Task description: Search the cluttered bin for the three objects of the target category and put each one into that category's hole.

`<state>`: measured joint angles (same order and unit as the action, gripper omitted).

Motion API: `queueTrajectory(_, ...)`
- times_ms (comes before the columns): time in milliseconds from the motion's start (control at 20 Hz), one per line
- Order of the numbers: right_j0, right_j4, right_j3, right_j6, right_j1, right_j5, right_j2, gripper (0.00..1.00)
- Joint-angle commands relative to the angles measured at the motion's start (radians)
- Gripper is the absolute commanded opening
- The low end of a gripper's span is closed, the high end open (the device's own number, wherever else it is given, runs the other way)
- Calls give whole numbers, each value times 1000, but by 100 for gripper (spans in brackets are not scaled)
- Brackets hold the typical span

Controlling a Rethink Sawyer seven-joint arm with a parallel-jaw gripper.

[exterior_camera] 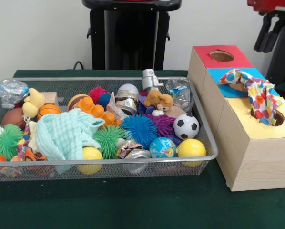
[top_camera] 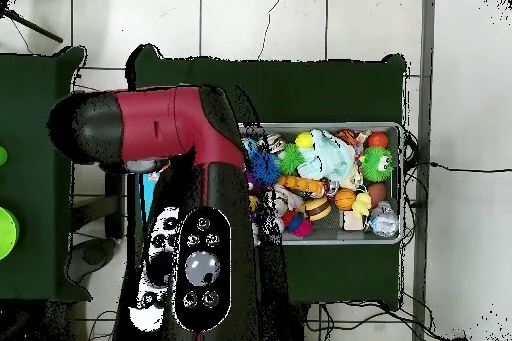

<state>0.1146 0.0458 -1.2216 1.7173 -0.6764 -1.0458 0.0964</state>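
Note:
The bin (exterior_camera: 133,159) is a wide silver wire-mesh tray, full of mixed things. In it lie a mint green cloth (exterior_camera: 66,133), two yellow balls (exterior_camera: 191,148), a soccer ball (exterior_camera: 186,126), a globe ball (exterior_camera: 162,147), green (exterior_camera: 108,139), blue (exterior_camera: 139,130) and purple spiky balls, a plush dog (exterior_camera: 158,100), silver cans (exterior_camera: 127,98) and crumpled plastic bags (exterior_camera: 13,90). A spotted colourful cloth (exterior_camera: 257,95) drapes from the blue box's hole across to the yellow box's hole. My gripper (exterior_camera: 266,33) hangs at the top right, above the boxes and away from the bin.
Three wooden boxes stand in a row right of the bin, with a red top (exterior_camera: 221,56), a blue top (exterior_camera: 218,76) and a yellow top (exterior_camera: 252,121), each with a round hole. In the overhead view my arm (top_camera: 200,207) covers the boxes, with the bin (top_camera: 402,182) to its right.

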Motion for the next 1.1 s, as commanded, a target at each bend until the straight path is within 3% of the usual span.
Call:
queueTrajectory(50, -55, 51, -212, -52, -14, 66, -66, 0)
queueTrajectory(500, -128, 30, -361, -88, -57, 161, -124, 0)
queueTrajectory(750, -149, 23, -417, -58, -32, 251, -167, 0)
queueTrajectory(1100, -128, 12, -476, 32, -39, 305, -171, 0)
